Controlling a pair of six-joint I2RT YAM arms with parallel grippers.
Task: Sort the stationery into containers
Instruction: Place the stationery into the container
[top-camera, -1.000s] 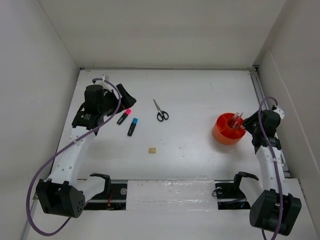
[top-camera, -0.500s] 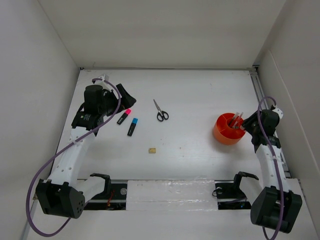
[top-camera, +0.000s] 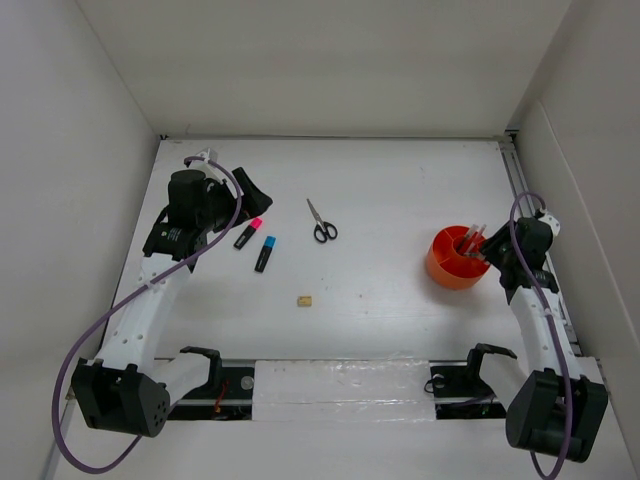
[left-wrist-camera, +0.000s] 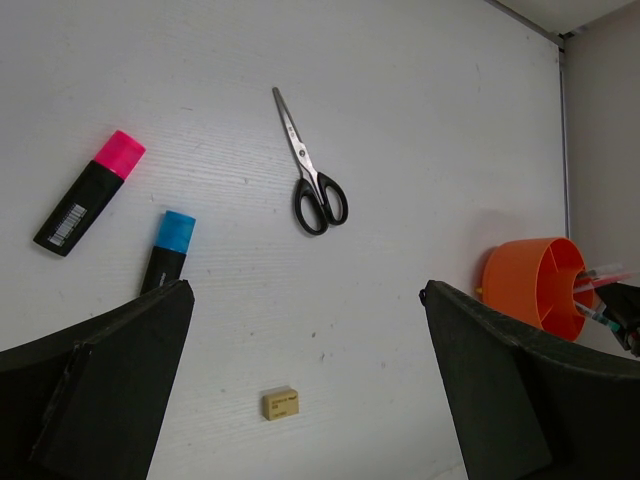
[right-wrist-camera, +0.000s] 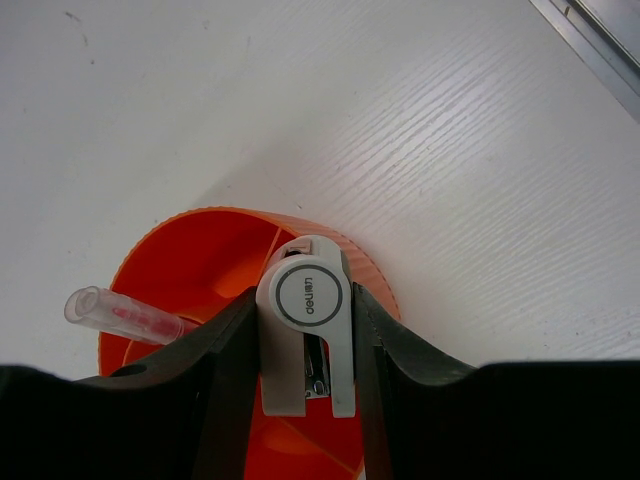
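**Stationery sort: a look across the table**

The table was a matte white board with a fine grain running across it, boxed in by plain white walls.

On the far left, the left gripper had its two chunky black fingers spread wide with nothing between them, hanging above the table by the markers. The pink-black marker lay flat, a stubby black barrel with a bright pink cap and a barcode sticker. The blue-black marker lay just beside it, the same shape with a blue cap. Neither one touched the other.

Further right sat the scissors, closed, with thin shiny metal blades and glossy black loop handles. Nearer the arms was the eraser, a tiny tan block on its own.

Over on the right stood the orange cup, round smooth plastic with divider walls inside. A pen with a clear cap and pinkish insides leaned in one compartment.

The right gripper was pinching a white plastic piece between its fingers. The piece was rounded, with a grey ring label on it, and was held right over the cup's rim.
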